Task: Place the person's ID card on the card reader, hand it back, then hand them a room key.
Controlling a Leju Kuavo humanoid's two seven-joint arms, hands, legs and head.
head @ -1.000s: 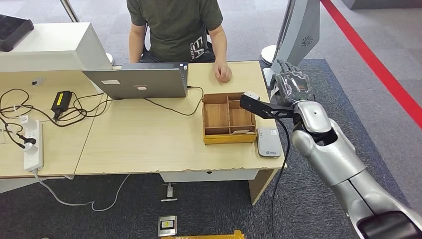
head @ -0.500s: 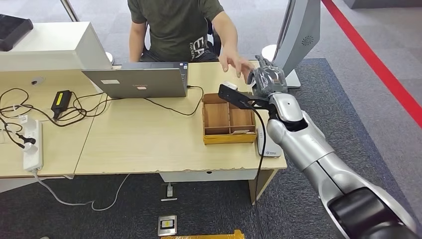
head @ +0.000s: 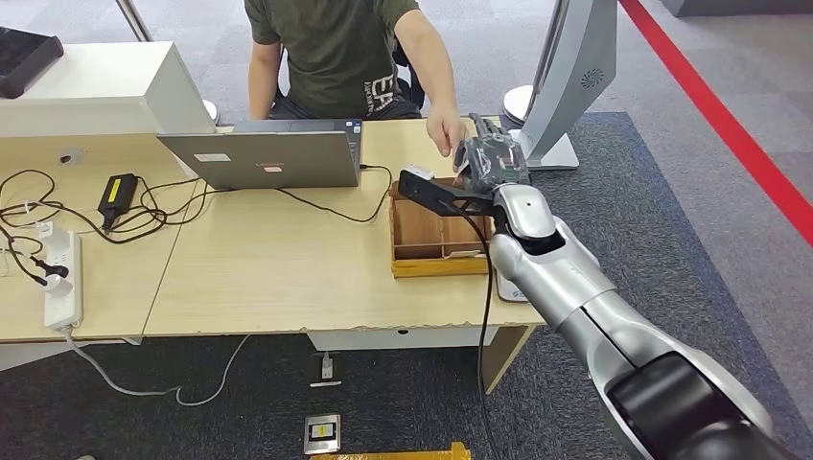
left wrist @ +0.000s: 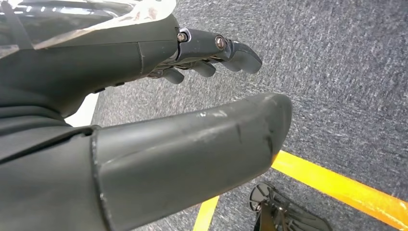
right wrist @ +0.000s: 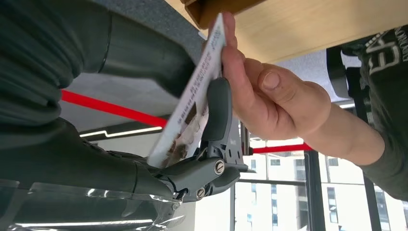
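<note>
Right hand [head: 489,158] is raised over the far edge of the worktop [head: 278,259], just beyond the wooden tray [head: 436,235], and meets the person's hand [right wrist: 269,98] there. From the right wrist camera a card [right wrist: 190,103] stands on edge between the robot's dark fingers [right wrist: 216,113] and thumb, while the person's fingers pinch its other end; both parties have hold of it at once. The card is going from the robot to the person, so this is a handover. A grey card reader [head: 511,286] lies on the worktop beside the tray, partly hidden by the arm. Left hand [left wrist: 159,120] hangs over the carpet, fingers spread, holding nothing.
</note>
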